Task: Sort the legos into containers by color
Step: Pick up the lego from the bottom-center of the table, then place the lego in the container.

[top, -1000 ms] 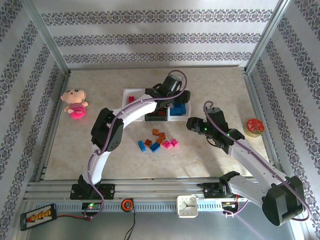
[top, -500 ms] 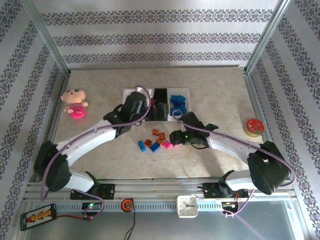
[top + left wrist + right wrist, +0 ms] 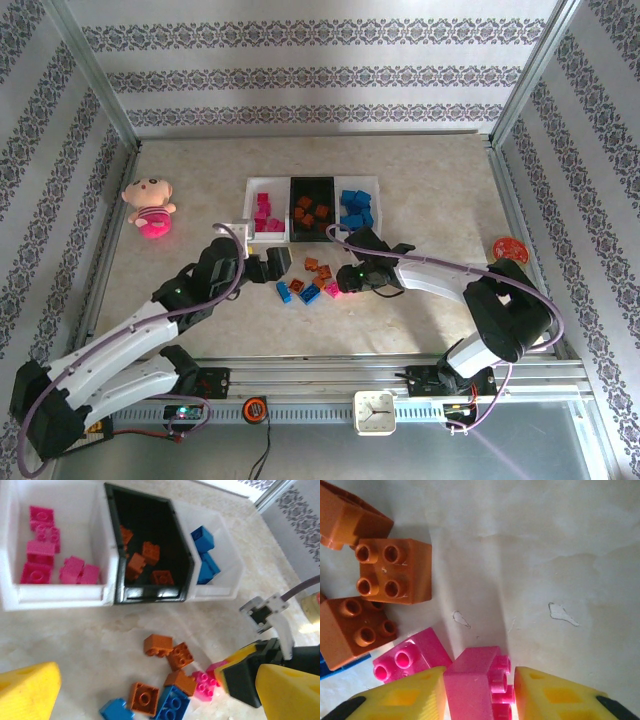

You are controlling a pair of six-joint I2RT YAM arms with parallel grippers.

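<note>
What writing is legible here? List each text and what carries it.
No text reads clearly.
Clock face: numerals too small to read.
Round red tin: lid print blurred, unreadable.

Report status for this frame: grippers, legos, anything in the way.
Left gripper open, empty, beside the loose legos. Right gripper closing on a pink lego on the table. Bins part-filled by color; nothing blocking.
</note>
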